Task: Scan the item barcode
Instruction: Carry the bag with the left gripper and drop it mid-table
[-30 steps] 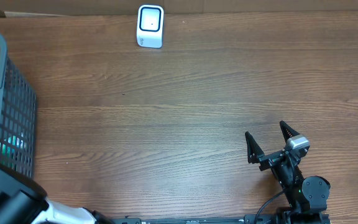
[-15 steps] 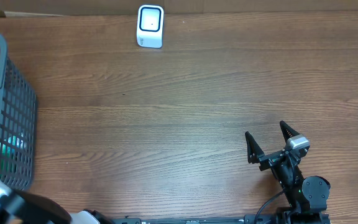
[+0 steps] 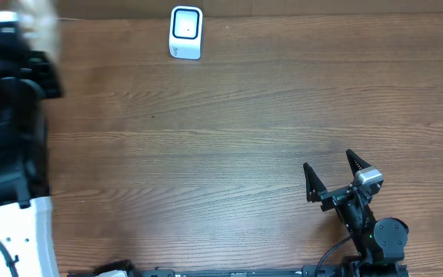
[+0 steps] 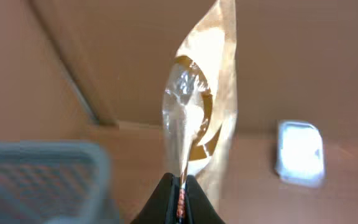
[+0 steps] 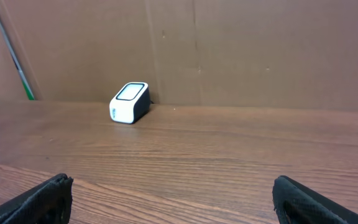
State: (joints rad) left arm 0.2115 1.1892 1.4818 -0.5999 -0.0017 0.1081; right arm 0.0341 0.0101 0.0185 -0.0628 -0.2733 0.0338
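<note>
Jaws of the left gripper [image 4: 180, 188] are pinched tight on the bottom seam of a clear-and-gold pouch [image 4: 201, 106]. The pouch stands upright above them, held in the air at the far left of the scene. The left arm [image 3: 10, 123] is raised and blurred in the overhead view, so the pouch cannot be made out there.

The step in hand looks like carrying the pouch to the scanner. No barcode shows on the side seen from the left wrist, so the wrist will likely need to turn until the printed code faces the scanner's window. The grip is only on a thin seam and the film looks limp. A slow, steady carry should stop the pouch from flopping or swinging, and it should be held just in front of the window without touching it.

A grey mesh basket [image 4: 42, 180] sits low and left of the pouch, close under the arm, and its rim is the one thing to clear on the way out. Further right, the white scanner [image 3: 186, 32] stands at the far edge of the table [image 3: 244, 138], against a cardboard wall [image 5: 260, 50], with its window facing upward. Bare wood lies between, with nothing in the path.

At the near right, the right gripper [image 3: 335, 178] rests with jaws spread wide and empty, well apart from the scanner.
</note>
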